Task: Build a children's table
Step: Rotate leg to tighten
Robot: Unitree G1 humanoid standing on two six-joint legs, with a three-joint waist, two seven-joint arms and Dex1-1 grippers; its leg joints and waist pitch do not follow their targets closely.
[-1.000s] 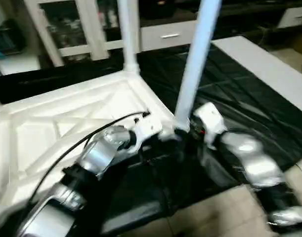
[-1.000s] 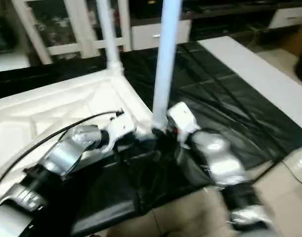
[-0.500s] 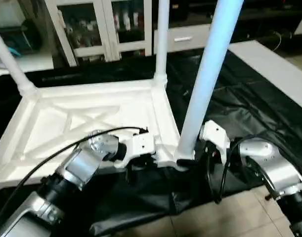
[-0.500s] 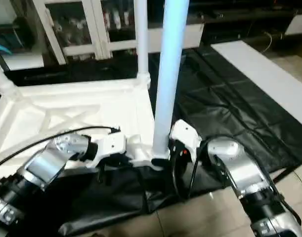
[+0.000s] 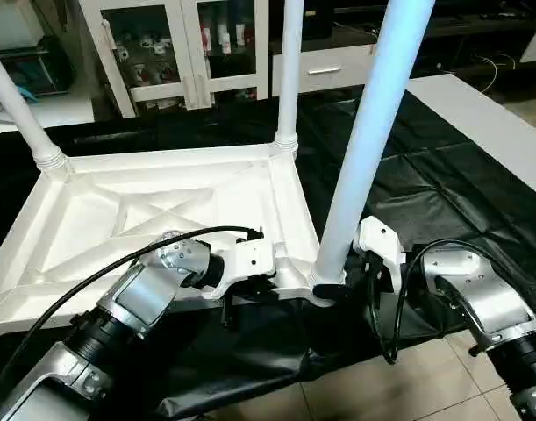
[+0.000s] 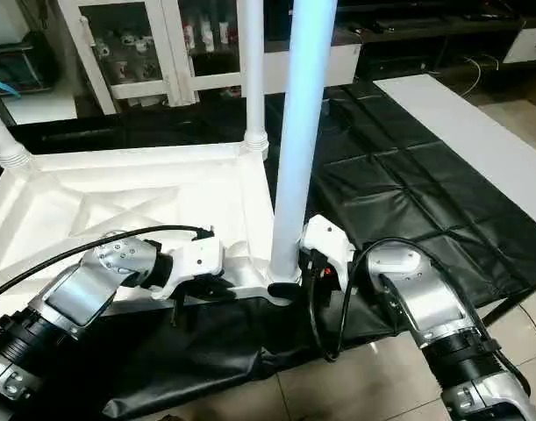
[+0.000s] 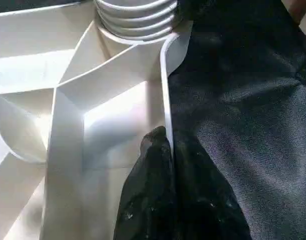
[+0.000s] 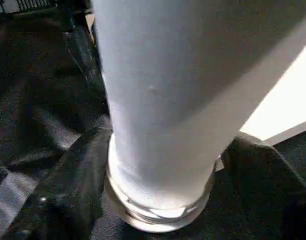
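Observation:
The children's table lies upside down on the black-draped work table, its white X-ribbed top (image 5: 153, 206) facing up. Two legs stand in the far corners, left (image 5: 22, 114) and right (image 5: 289, 79). A third leg (image 5: 373, 132) rises from the near right corner socket. My right gripper (image 5: 333, 289) is shut on the flared base of this leg (image 8: 158, 125), one finger (image 8: 57, 195) on each side. My left gripper (image 7: 168, 150) is shut on the top's thin near rim (image 7: 165, 85), close to that corner.
White glass-door cabinets (image 5: 162, 53) stand behind the work table. A white panel (image 5: 487, 114) lies along its right side. The black cloth hangs over the near edge (image 5: 250, 377) above a tiled floor (image 5: 408, 386). A black cable (image 5: 118, 272) loops over my left forearm.
The camera has tilted and steadied. My right gripper's fingers have drawn in around the near leg's base. The left gripper keeps its hold on the rim and the table top has turned and shifted.

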